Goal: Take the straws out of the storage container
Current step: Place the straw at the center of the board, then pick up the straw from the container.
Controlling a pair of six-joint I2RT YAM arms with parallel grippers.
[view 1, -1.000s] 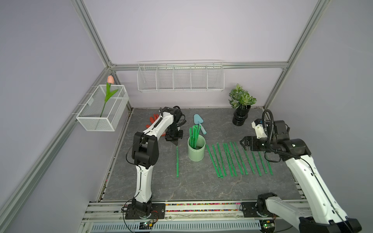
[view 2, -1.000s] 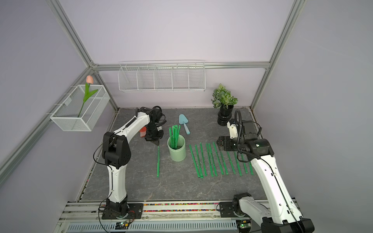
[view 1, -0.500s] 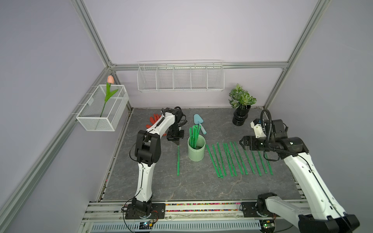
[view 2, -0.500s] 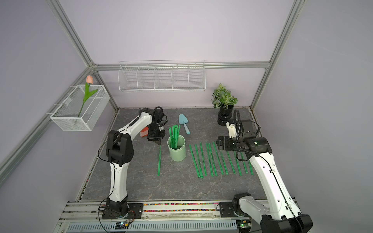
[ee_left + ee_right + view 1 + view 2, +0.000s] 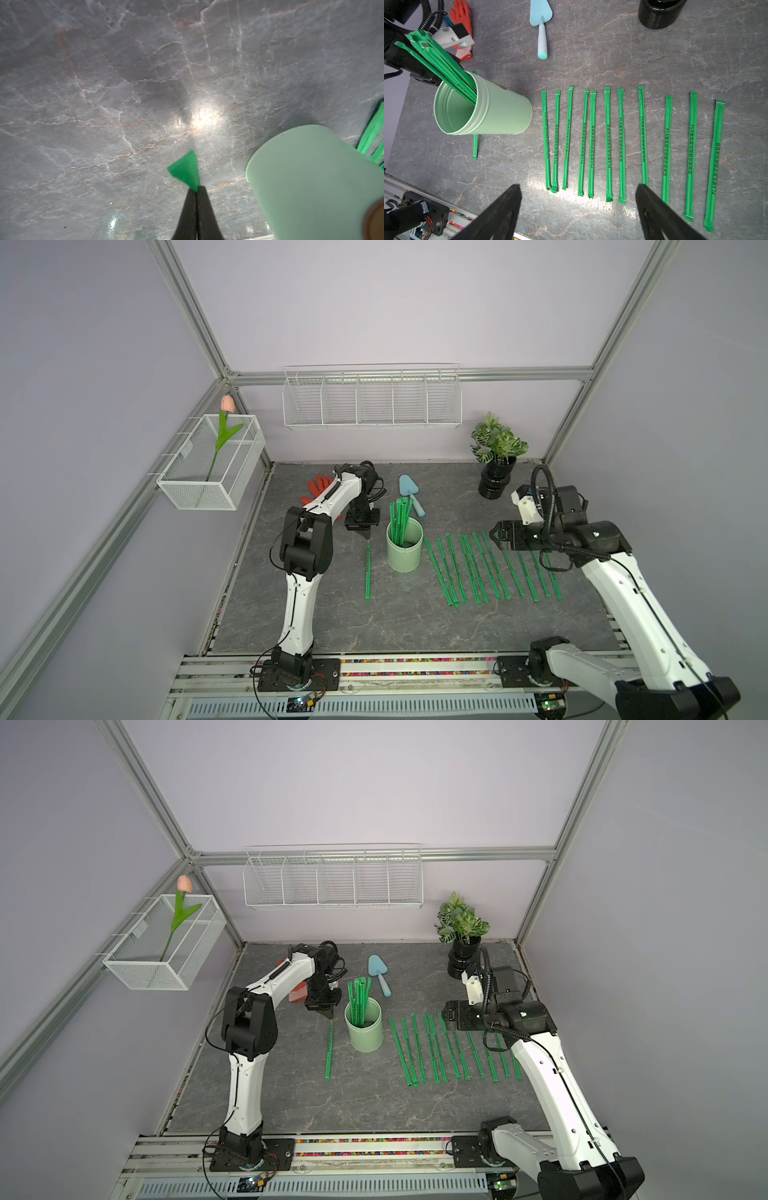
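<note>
The pale mint storage container [image 5: 404,551] [image 5: 365,1029] [image 5: 500,112] stands upright mid-table, with several green straws [image 5: 400,514] [image 5: 359,998] [image 5: 440,60] leaning out of it. Several more straws [image 5: 490,568] [image 5: 453,1048] [image 5: 608,143] lie in a row on the table to its right. A single straw [image 5: 367,568] [image 5: 329,1048] [image 5: 185,170] lies left of the cup [image 5: 311,176]. My left gripper [image 5: 365,534] [image 5: 197,188] is shut on that straw's far end. My right gripper [image 5: 494,536] [image 5: 577,187] hangs open above the row, holding nothing.
A blue trowel [image 5: 409,493] and a red glove [image 5: 318,487] lie behind the cup. A black plant pot [image 5: 496,481] stands at the back right. A white wire basket [image 5: 372,398] hangs on the back wall. Another basket [image 5: 232,489] with a tulip hangs on the left wall.
The left arm's elbow has shifted a little while its gripper stays at the far end of the single straw. The right arm has barely moved and remains open.
</note>
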